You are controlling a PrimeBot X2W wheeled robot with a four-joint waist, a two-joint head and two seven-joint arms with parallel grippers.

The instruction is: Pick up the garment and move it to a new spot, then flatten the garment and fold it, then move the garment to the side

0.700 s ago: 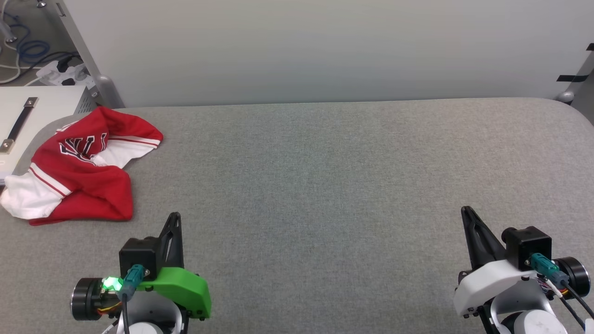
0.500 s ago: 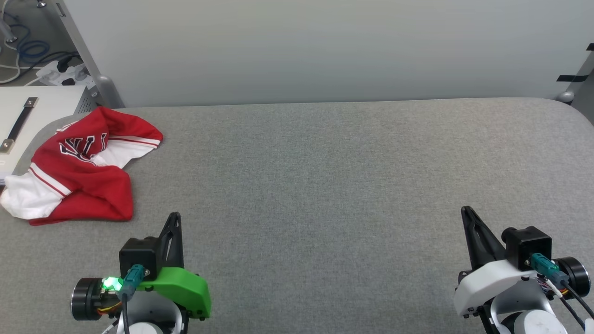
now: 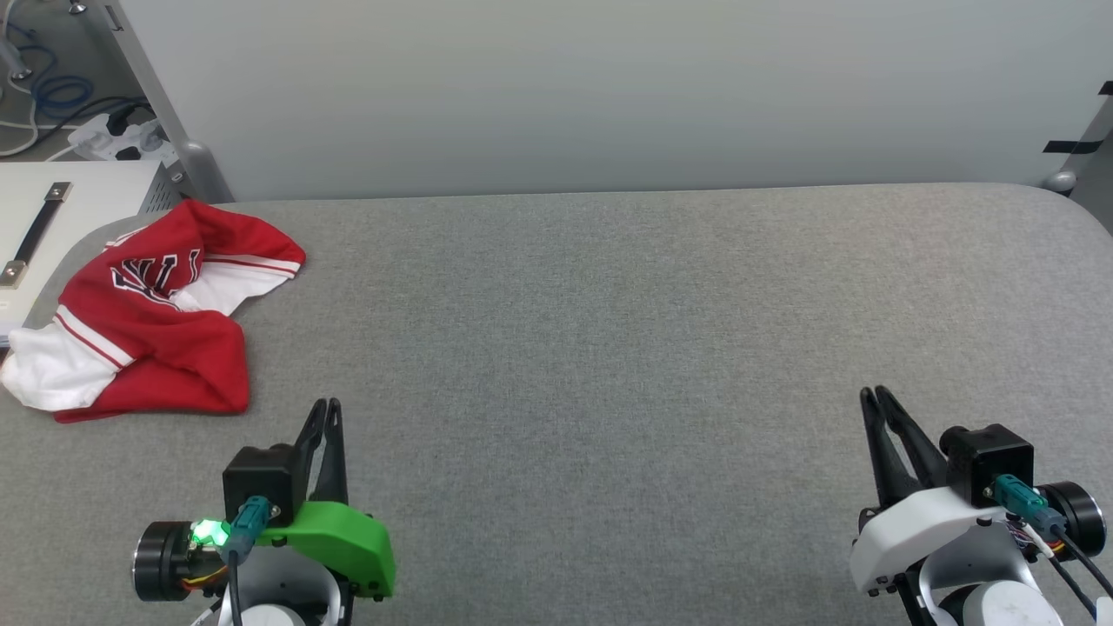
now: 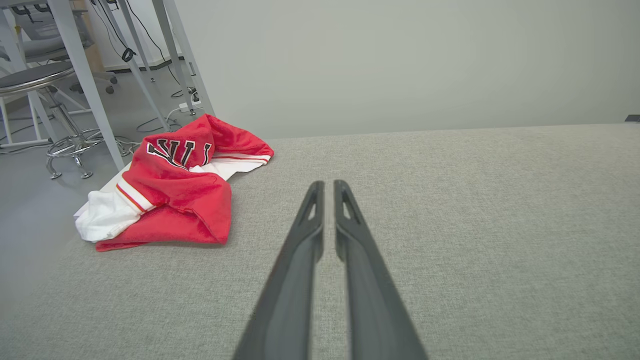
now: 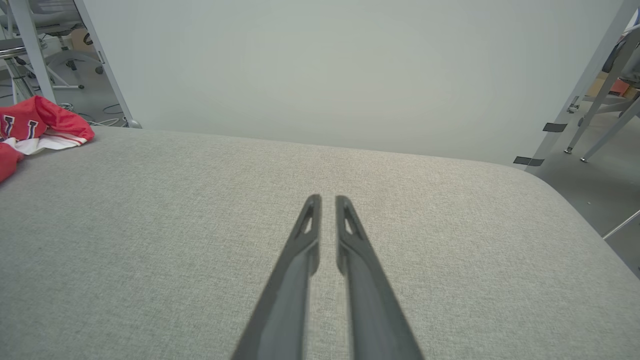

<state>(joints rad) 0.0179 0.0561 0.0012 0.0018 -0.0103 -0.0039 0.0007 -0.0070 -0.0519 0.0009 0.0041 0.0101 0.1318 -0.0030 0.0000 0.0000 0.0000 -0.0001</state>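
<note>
While shirt [image 3: 165, 348] lies crumpled far-left on table [image 3: 609, 304], we're at pick-up step: L gripper [image 3: 328, 404] & R gripper [image 3: 872, 393] near, empty, fingers barely parted. Next: L must open wider, reach far-left.

**Three cameras, one garment in common**

Head camera high up, looking forward and down over the grey bench [image 3: 609, 304], with the garment [image 3: 148, 322] at far left. Left wrist camera sits low, near the garment; right wrist camera, equally low, well away from it.
</note>
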